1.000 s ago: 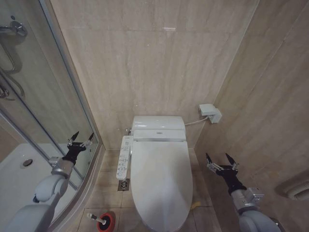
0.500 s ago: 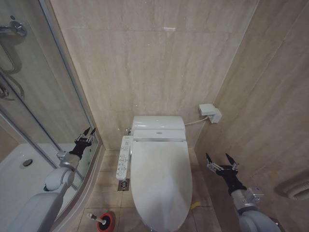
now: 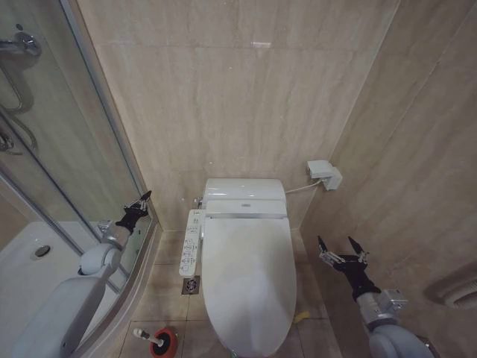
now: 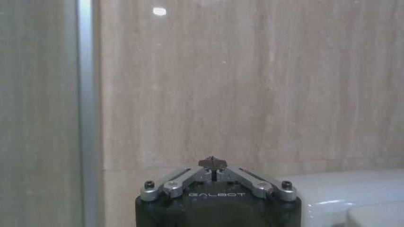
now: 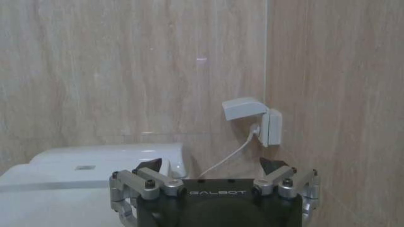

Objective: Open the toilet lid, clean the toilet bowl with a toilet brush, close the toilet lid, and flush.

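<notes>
Between the two arms, the toilet lid (image 3: 248, 280) lay shut over the bowl, its long axis running from the tank toward the robot. The left gripper (image 3: 139, 202), jaws together, hung by the shower glass; the right gripper (image 3: 341, 250), jaws apart, hovered nearer the lid's side

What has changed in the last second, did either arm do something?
The left end effector moved forward, toward the wall beside the glass shower door, and its fingers closed from open to shut on nothing. The right end effector stayed open beside the toilet. The toilet lid stayed down, and the brush stayed in its red holder.
</notes>
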